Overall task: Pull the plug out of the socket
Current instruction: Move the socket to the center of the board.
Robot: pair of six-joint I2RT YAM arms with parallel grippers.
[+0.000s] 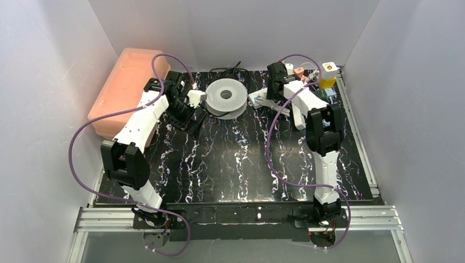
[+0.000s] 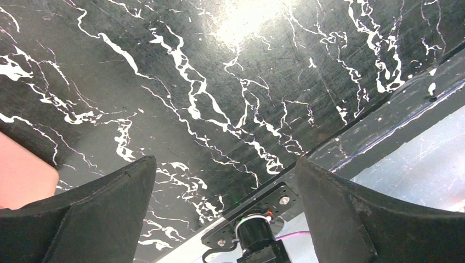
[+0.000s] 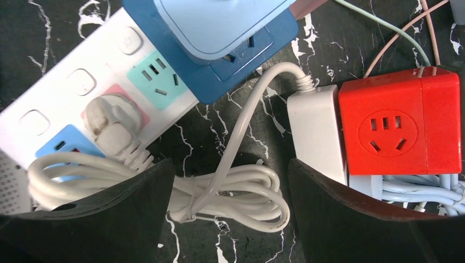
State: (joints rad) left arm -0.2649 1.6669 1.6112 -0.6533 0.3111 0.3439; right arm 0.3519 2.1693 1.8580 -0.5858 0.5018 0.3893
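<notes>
Hovering wide open and empty, the right pincer (image 3: 229, 170) is judged mid-approach; the plug (image 3: 112, 123) is seated in the strip (image 3: 71, 87) just ahead of one finger (image 3: 109, 219). A sideways shift is needed before closing.

Pink tub (image 1: 125, 82), white spool (image 1: 233, 99), black marbled tabletop (image 1: 236, 159)

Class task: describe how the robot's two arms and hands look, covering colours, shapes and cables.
Both the left arm and right arm have white shells with chunky black joints. A purple cable loops loosely along each one. The left hand and right hand each have two broad, matte black fingers with rounded tips.
</notes>
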